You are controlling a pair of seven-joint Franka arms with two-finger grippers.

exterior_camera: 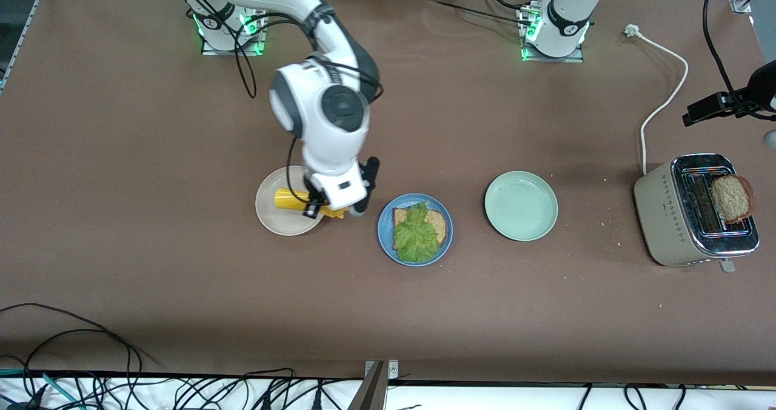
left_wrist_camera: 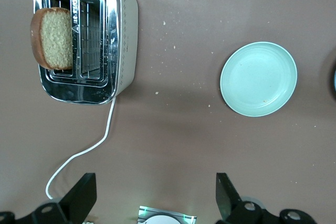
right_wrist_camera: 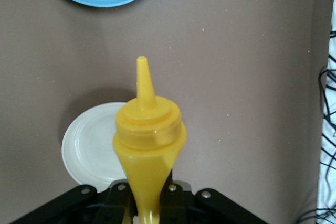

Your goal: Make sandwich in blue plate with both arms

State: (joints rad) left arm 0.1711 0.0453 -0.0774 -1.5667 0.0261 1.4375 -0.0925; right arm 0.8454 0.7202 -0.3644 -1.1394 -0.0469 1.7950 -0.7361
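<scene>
The blue plate (exterior_camera: 385, 231) sits mid-table with one brown bread slice (exterior_camera: 439, 221) and a crinkled lettuce leaf (exterior_camera: 417, 235) on top of it. A second bread slice (exterior_camera: 732, 198) stands in the toaster (exterior_camera: 673, 216). My right gripper (exterior_camera: 336, 207) hangs over the edge of the cream plate (exterior_camera: 270, 216), beside the blue plate, shut on a yellow squeeze bottle (right_wrist_camera: 149, 129). The bottle's body is pinched between the jaws. My left gripper (left_wrist_camera: 155, 182) is open and empty, high over bare table between the toaster (left_wrist_camera: 126, 35) and the mint plate (left_wrist_camera: 258, 78); it is in the front view, at the right edge.
The mint-green plate (exterior_camera: 521, 205) lies between the blue plate and the toaster. The toaster's white cord (exterior_camera: 664, 100) runs toward the left arm's base. Crumbs dot the table near the toaster. Cables lie along the table edge nearest the front camera.
</scene>
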